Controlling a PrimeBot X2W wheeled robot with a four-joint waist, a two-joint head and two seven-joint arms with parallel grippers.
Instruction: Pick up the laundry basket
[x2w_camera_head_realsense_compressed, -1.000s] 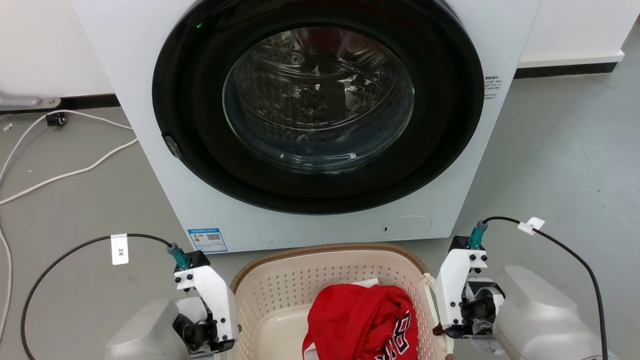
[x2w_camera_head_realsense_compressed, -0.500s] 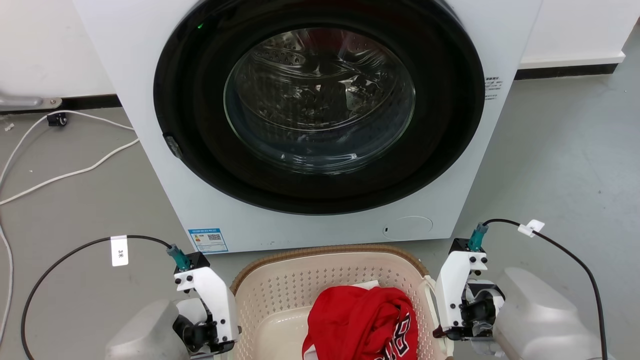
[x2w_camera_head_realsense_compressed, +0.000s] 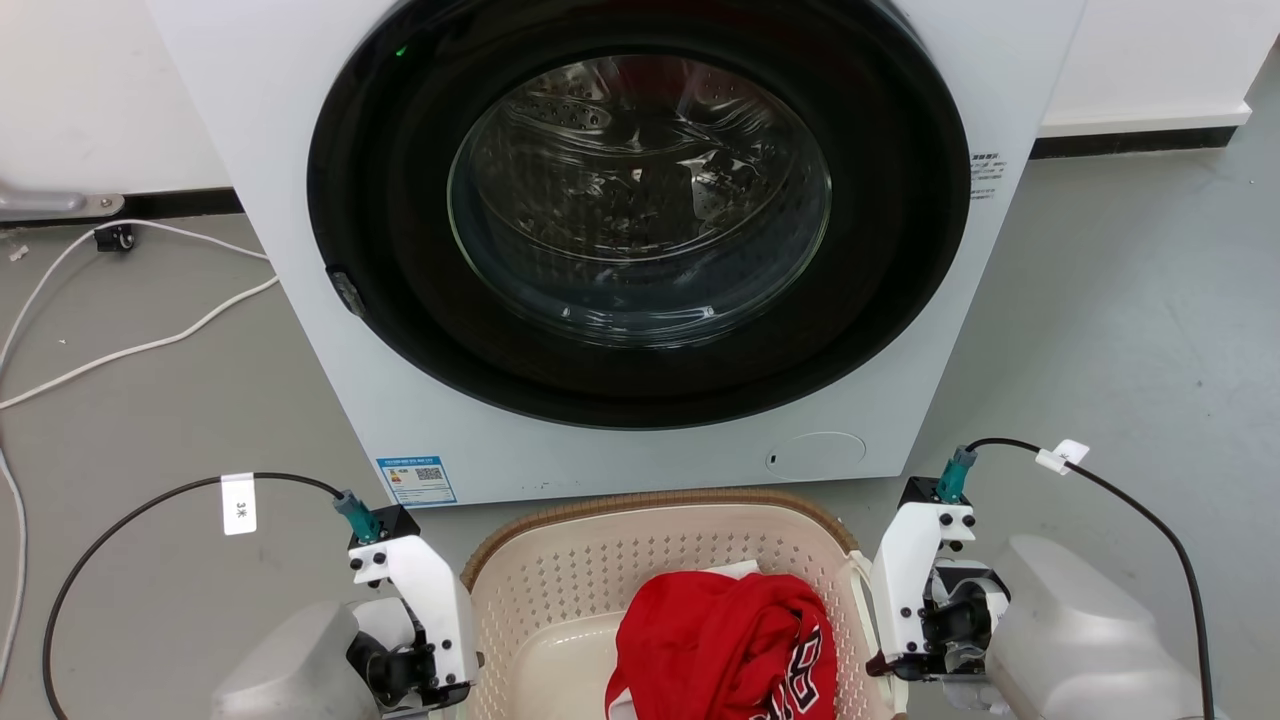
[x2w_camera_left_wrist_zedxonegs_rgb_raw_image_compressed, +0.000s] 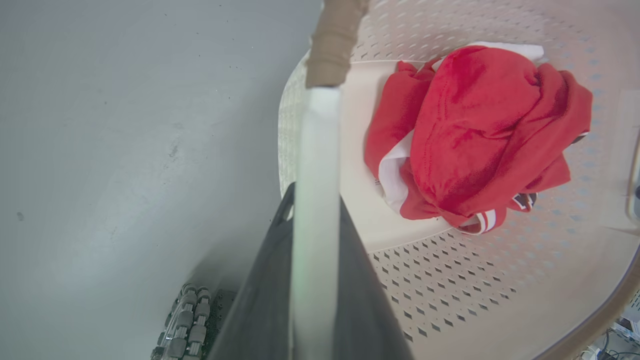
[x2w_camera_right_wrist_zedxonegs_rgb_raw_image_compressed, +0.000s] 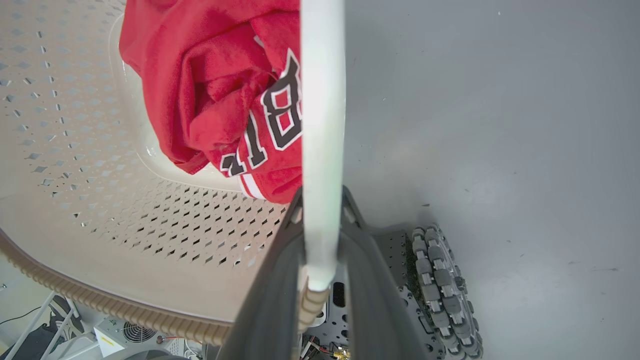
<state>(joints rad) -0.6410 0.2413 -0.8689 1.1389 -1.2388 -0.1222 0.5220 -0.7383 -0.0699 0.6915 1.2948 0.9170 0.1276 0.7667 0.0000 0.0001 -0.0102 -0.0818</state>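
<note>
While loaded with one red jersey (x2w_camera_head_realsense_compressed: 720, 640), likely light, soft; laundry basket (x2w_camera_head_realsense_compressed: 600, 575) white handles (x2w_camera_left_wrist_zedxonegs_rgb_raw_image_compressed: 316, 140) clamped tight in left pincer (x2w_camera_left_wrist_zedxonegs_rgb_raw_image_compressed: 316, 197) and right pincer (x2w_camera_right_wrist_zedxonegs_rgb_raw_image_compressed: 322, 200).

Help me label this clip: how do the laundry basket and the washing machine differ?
Size: the laundry basket is far smaller than the washing machine. Look: the basket is cream with a brown rim; the machine is white with a black door ring. State: the basket is open-topped and holds a red jersey; the machine's glass door looks shut. Shared: holes pattern the basket's walls and the machine's drum.
</note>
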